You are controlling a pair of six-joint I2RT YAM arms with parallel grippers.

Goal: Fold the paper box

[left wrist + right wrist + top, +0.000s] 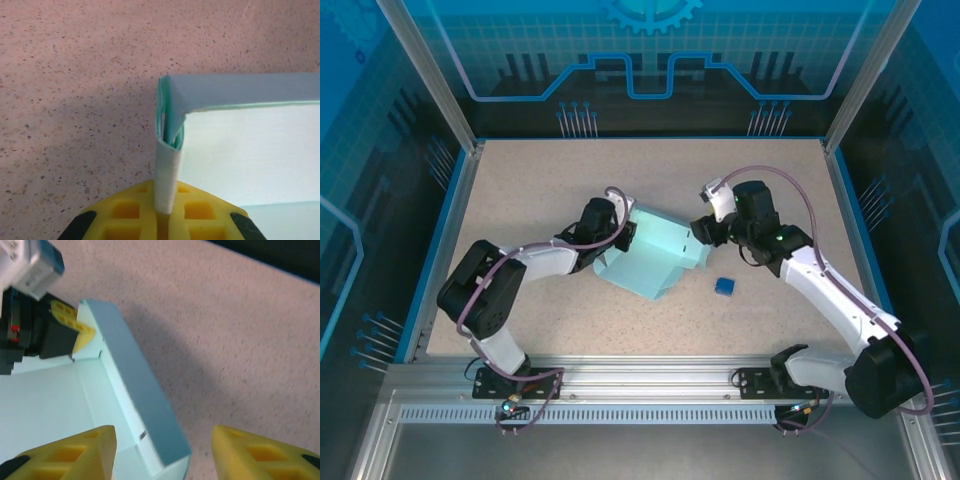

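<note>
A: Nearest us on the table (520, 200) we have the cube (724, 287), lying loose and apart from everything else. Do we need it?

B: No, we leave it alone. Just past it lies the box (655, 262), mid-table and partly formed. Some panels lie flat and one long wall is raised.

A: And our hold on it?

B: Our left gripper (623, 232) is clamped on the box at its left end. From that wrist we see a folded strip of card pinched upright between the yellow fingers (125, 215), right at the corner where the long wall turns.

A: The right gripper (700, 233)?

B: Its fingers (75, 450) stand apart, gripping nothing. From its wrist, the wall's end corner sits in the gap between them. Whether a pad brushes the card we can't tell.

A: So which step are we in?

B: We judge we're mid-fold, setting up the walls. The left anchors one corner, and the right is free at the other end.

A: Next move?

B: Probably we bring the right onto that loose end and press it square. The left must hold firm so the thin card doesn't spring or slide. Which tab goes where, we can't tell from here.
</note>
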